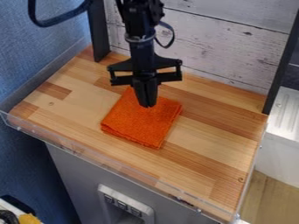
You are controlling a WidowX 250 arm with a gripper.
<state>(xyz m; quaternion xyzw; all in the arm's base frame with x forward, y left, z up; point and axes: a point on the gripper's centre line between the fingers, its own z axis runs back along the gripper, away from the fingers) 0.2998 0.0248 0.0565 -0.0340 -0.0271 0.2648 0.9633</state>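
Centrally, just above an orange cloth (137, 125), black gripper (147, 105) pointing straight down at the end of a black robot arm (139, 28). Fingers (152, 94) drawn together side by side, with nothing to be seen between them and no hold on the cloth to be made out. Tips in front of the upper part of the cloth; hard to tell whether touching it or slightly above.

Beneath, the cloth folded into a rough square, lying flat near the middle of a wooden work surface (201, 124), set at an angle to its edges, with stacked layers visible along the near side.

Behind, a whitewashed plank panel (222, 43) between two dark posts, one at left (99, 35) and one at right (282, 65). Along the near edge of the wood, a clear plastic strip (105, 162); below that, a grey cabinet front (73, 175) with a pale panel of switches (121, 204). To the left, a blue textured wall (41, 54) and, high up, a looped black cable (61, 19). To the right, a white ridged surface (286, 109). At lower left, something yellow (29, 218), partly cut off.
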